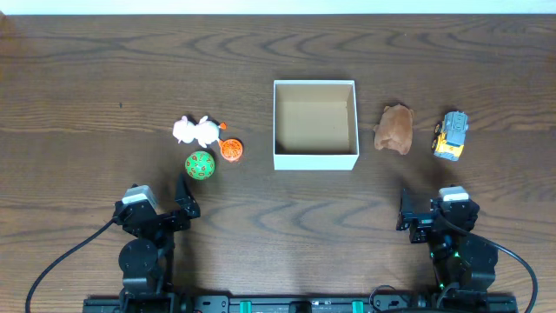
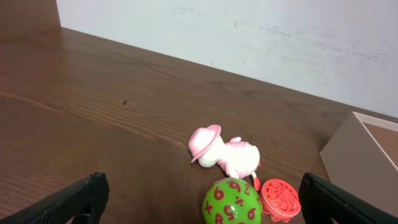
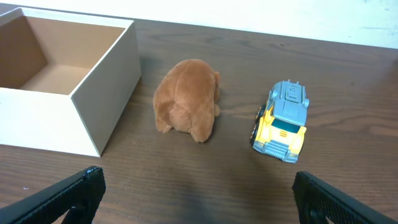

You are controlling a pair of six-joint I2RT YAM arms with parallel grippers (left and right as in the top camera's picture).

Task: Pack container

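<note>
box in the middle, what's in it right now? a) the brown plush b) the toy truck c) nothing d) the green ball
c: the box shows only its bare brown floor; the brown plush and toy truck lie outside to its right, the green ball outside to its left.

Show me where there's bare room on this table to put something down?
Bare wood lies behind the box, along the far edge, and in front of it, between the left end effector and right end effector. Crowded: white toy, green ball and orange toy cluster left of the box; plush and truck sit right of it.
</note>
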